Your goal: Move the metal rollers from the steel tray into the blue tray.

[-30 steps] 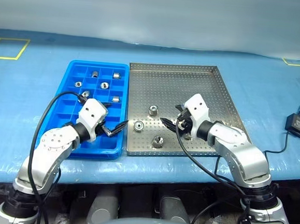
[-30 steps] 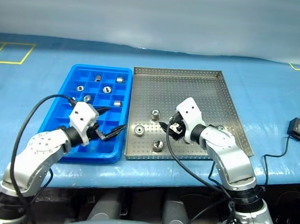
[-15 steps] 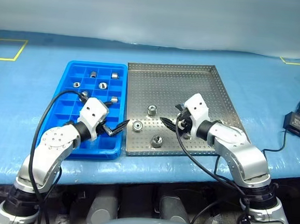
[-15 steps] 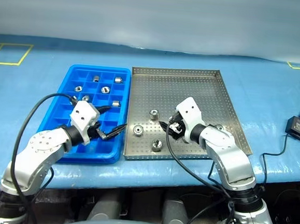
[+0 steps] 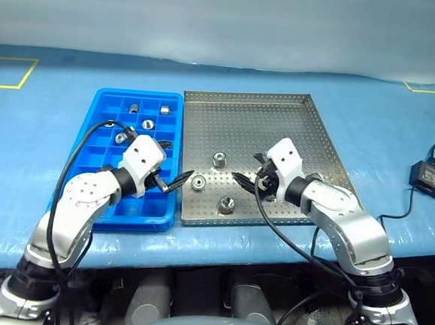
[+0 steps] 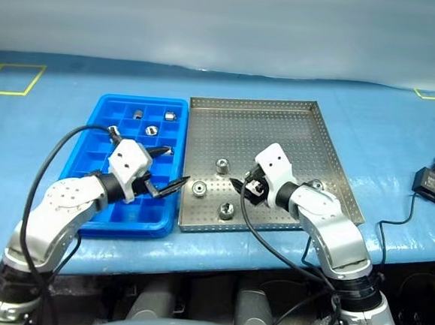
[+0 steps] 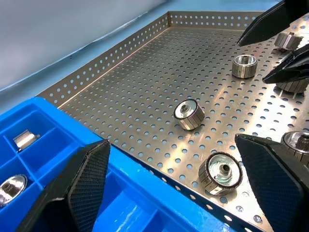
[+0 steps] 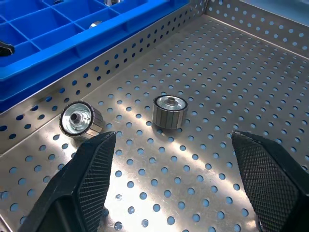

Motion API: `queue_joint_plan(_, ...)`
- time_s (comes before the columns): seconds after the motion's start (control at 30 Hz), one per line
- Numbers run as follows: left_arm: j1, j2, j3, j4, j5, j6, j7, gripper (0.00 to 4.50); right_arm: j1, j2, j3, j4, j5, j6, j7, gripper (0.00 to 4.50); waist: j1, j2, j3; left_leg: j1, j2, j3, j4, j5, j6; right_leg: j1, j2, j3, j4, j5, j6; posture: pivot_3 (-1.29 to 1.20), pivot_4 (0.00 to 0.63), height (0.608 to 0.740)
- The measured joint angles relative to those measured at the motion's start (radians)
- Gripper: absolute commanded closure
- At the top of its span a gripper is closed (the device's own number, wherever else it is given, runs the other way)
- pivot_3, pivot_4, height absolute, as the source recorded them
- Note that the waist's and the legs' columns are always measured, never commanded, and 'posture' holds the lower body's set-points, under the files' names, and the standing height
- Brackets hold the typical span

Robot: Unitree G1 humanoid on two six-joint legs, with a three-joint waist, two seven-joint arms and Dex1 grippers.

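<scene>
Three metal rollers (image 5: 219, 160) (image 5: 199, 181) (image 5: 227, 204) lie at the near left of the steel tray (image 5: 266, 121). The left wrist view shows several rollers there, one of them lying on its side (image 7: 188, 114). My left gripper (image 5: 174, 163) hangs open over the near right edge of the blue tray (image 5: 134, 220), pointing at the rollers and holding nothing. My right gripper (image 5: 248, 169) stands open and empty over the steel tray, just right of the rollers, with two rollers (image 8: 170, 111) ahead of it. Several rollers (image 5: 148, 124) sit in the blue tray's far compartments.
A black adapter (image 5: 426, 176) with its cable lies on the blue table at the right. Yellow tape marks (image 5: 6, 70) sit at the far left. The far half of the steel tray is bare. The table's front edge runs just below both trays.
My left gripper has moved right and a little up, from over the blue tray's compartments to its edge beside the steel tray. The right gripper has stayed put.
</scene>
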Motion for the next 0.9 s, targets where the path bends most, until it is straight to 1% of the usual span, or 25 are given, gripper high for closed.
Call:
queue_joint_plan(0.1,-0.085,0.031,-0.080,0.033,0.027,0.000,-0.067,0.00,0.008,0.010,0.001,-0.006,-0.001,-0.010,-0.006,0.49,-0.005,0.000,0.000,0.000,0.000,0.001,0.000,0.000,0.000,0.000,0.000,0.001,0.000,0.000,0.000,-0.06,0.150,0.740)
queue_joint_plan(0.2,-0.168,0.068,-0.174,0.110,0.072,-0.001,-0.149,0.00,0.024,0.022,0.004,-0.017,-0.001,-0.016,-0.024,0.49,-0.013,0.000,0.000,0.000,-0.002,0.001,-0.001,0.000,0.000,-0.001,0.001,0.001,0.000,0.000,0.000,-0.09,0.150,0.740)
queue_joint_plan(0.27,-0.210,0.083,-0.216,0.158,0.105,0.000,-0.192,0.00,0.036,0.032,0.005,-0.028,-0.002,-0.019,-0.039,0.49,-0.020,0.001,0.000,0.000,-0.002,0.001,-0.002,0.000,0.000,-0.002,0.001,0.002,0.000,0.000,0.000,-0.11,0.150,0.740)
queue_joint_plan(0.4,-0.281,0.104,-0.299,0.240,0.188,-0.001,-0.238,0.00,0.065,0.056,0.006,-0.049,-0.005,-0.034,-0.065,0.49,-0.033,0.001,0.000,-0.001,-0.003,0.002,-0.002,0.000,0.000,-0.003,0.001,0.003,0.000,0.000,0.000,-0.15,0.150,0.740)
queue_joint_plan(0.53,-0.326,0.101,-0.329,0.298,0.235,-0.002,-0.281,0.00,0.098,0.085,0.009,-0.069,-0.006,-0.036,-0.093,0.49,-0.046,0.001,0.000,-0.001,-0.003,0.002,-0.002,0.000,0.000,-0.002,0.001,0.003,0.000,0.000,0.001,-0.17,0.150,0.740)
queue_joint_plan(0.7,-0.348,0.085,-0.377,0.317,0.272,-0.003,-0.331,0.00,0.115,0.096,0.019,-0.086,-0.012,-0.036,-0.111,0.49,-0.063,0.001,0.000,-0.001,-0.004,0.002,-0.002,0.000,0.001,-0.002,0.000,0.004,0.000,0.000,0.001,-0.19,0.150,0.740)
queue_joint_plan(0.9,-0.357,0.074,-0.386,0.338,0.300,-0.003,-0.372,0.00,0.122,0.104,0.019,-0.086,-0.018,-0.038,-0.128,0.49,-0.072,0.001,-0.001,0.000,-0.004,0.001,-0.001,0.000,0.001,-0.002,0.000,0.004,0.002,0.000,0.001,-0.19,0.150,0.740)
